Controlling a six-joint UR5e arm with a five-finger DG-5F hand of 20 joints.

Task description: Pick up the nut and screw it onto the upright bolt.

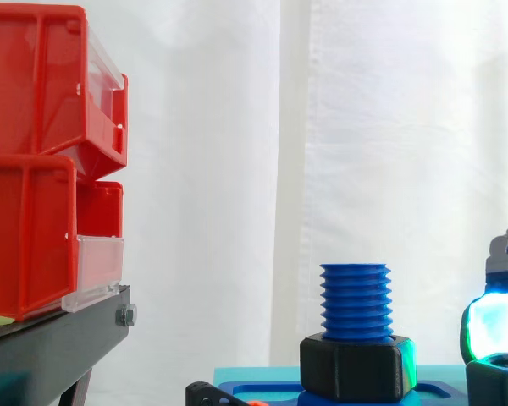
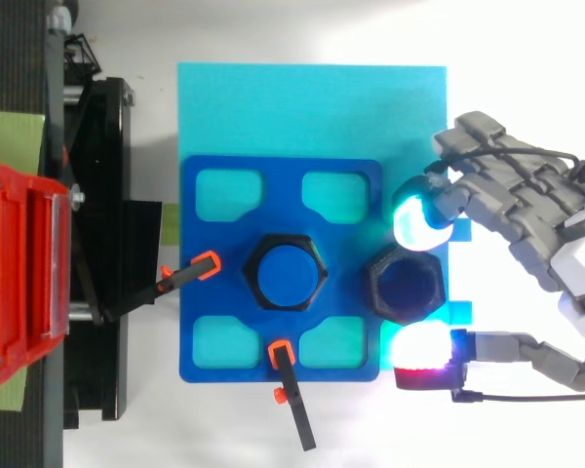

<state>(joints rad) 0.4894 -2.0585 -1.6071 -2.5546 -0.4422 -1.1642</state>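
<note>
- White curtain (image 1: 237, 169) hangs in soft folds behind; a smooth cyan mat (image 2: 312, 107) carries a blue plate (image 2: 283, 175) with rounded cut-outs.
- Hexagonal black loose nut (image 2: 382, 288) lies at the plate's edge nearest the hand (image 2: 526, 214), which straddles it; grip or mere flanking, I cannot tell.
- Beyond it from the hand, the ribbed blue bolt (image 1: 356, 300) stands upright, a second nut (image 1: 351, 368) around its base.
- Farthest from the hand, glossy red bins (image 1: 34, 169) sit on a black stand (image 1: 59, 338).

Two clamps (image 2: 206, 263) stand near the bolt (image 1: 356, 296); above it is free.
</note>
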